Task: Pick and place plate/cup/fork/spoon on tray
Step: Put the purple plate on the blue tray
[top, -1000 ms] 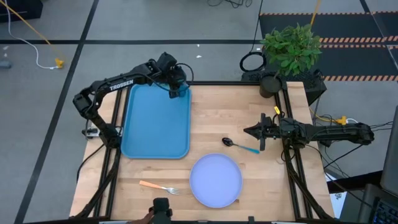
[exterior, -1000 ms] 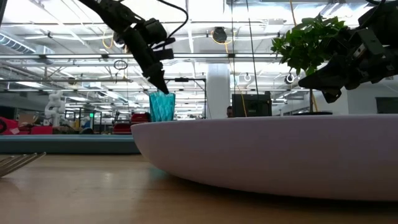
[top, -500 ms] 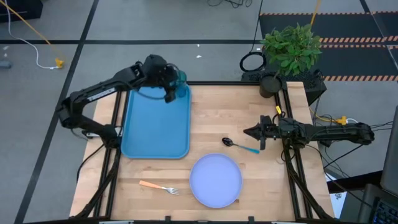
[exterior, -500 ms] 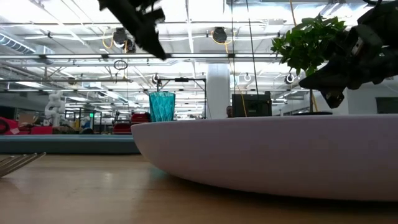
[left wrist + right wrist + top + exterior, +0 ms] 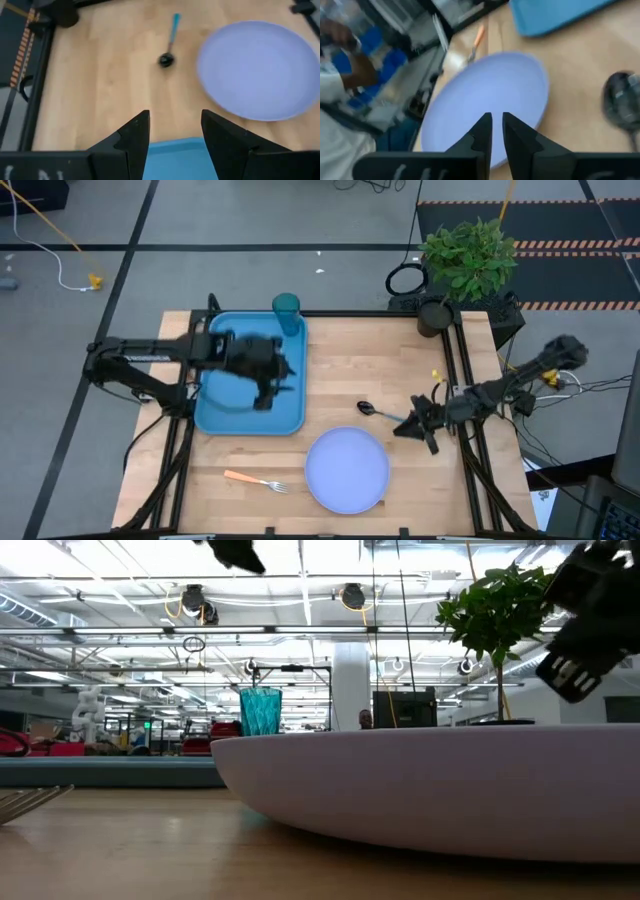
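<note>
Two claws are in your view. Your left claw [image 5: 268, 385] hangs over the middle of the tray [image 5: 222, 412], blurred from above, but its wrist view shows the fingers [image 5: 134, 134] spread and holding nothing. Your right claw [image 5: 418, 426] is moving in the air above the end of the spoon's handle, near the table's [image 5: 350, 360] right rail; its wrist view shows the fingers [image 5: 482, 131] nearly together with only a thin gap and nothing between them. That view cuts the spoon off at its edge and catches a person's hand [image 5: 357, 72] beyond the table. The cup [image 5: 287, 313] stands upright in the tray's far right corner, apart from both claws. The plate [image 5: 346, 470] lies near the front edge and fills the low view, hiding the spoon there. The fork [image 5: 254, 480] lies left of the plate, with open wood around it.
</note>
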### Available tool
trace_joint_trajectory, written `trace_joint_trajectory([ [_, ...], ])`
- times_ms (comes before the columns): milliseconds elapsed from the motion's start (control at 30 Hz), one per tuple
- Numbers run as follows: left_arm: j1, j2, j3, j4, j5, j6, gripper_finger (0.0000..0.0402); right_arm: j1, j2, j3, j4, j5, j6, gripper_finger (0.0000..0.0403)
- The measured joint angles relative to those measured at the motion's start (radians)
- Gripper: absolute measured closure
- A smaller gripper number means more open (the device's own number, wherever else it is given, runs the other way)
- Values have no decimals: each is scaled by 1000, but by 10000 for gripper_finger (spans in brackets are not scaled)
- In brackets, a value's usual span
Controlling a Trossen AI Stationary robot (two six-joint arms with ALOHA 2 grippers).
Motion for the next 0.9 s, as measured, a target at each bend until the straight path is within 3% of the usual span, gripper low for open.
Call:
trace_joint_trajectory([
  [200,-253,35,0,37,-180,-116,220,196,275,183,6,115,-76,337],
  [400,-416,92,0,57,-290,-221,220,269,573,369,6,118,-163,308],
  [600,-506,162,0,79,-335,-269,220,282,784,495,26,117,-237,268],
  [900,-534,272,0,125,-339,-268,220,296,933,507,229,115,-237,232],
])
